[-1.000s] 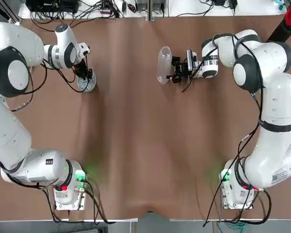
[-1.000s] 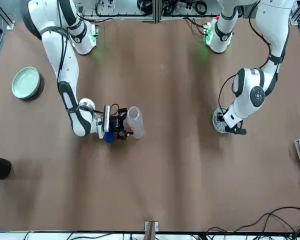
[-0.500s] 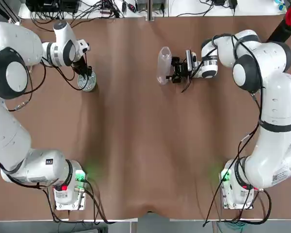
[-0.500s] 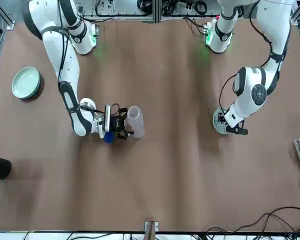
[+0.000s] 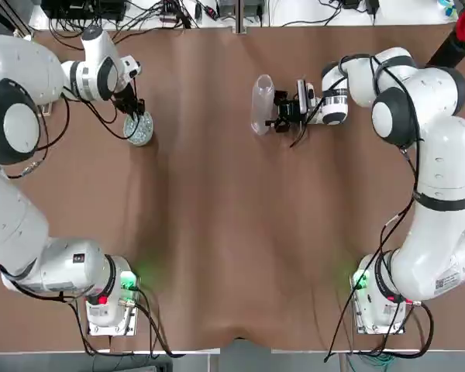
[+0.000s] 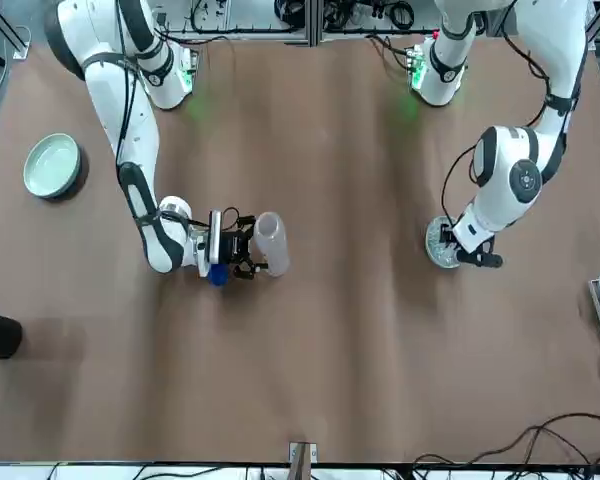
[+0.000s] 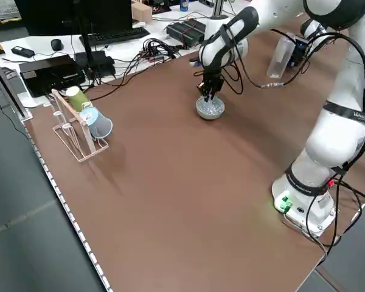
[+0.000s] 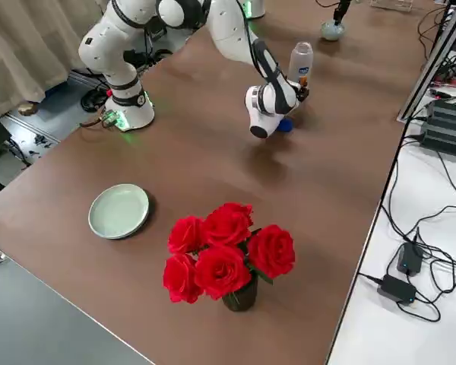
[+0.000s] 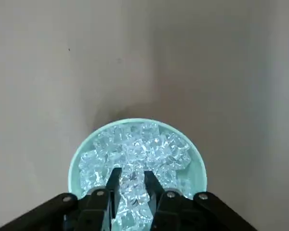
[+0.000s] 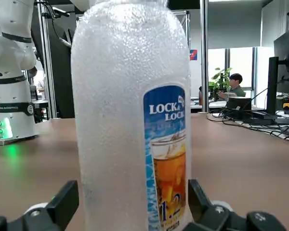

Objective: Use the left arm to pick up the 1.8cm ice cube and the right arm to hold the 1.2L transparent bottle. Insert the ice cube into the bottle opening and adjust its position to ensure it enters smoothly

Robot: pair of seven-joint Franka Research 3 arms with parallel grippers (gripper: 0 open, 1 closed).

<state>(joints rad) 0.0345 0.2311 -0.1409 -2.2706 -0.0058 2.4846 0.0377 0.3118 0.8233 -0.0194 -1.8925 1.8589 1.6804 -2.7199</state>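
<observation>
The brown surface carries everything. In the top view the bottle stands upright at about 12 o'clock. The right tool is around its lower body, its fingers set wide at both sides; I cannot tell if they press it. The bottle looks light, thin-walled and stiff enough, so a low hold on the body seems right.

The dish is at about 10 o'clock, full of clear cubes. The left tool is just above it, its fingers narrow, with an ice cube probably between them. The cube is likely hard and slippery, so flat opposite faces are the best place to take it.
</observation>
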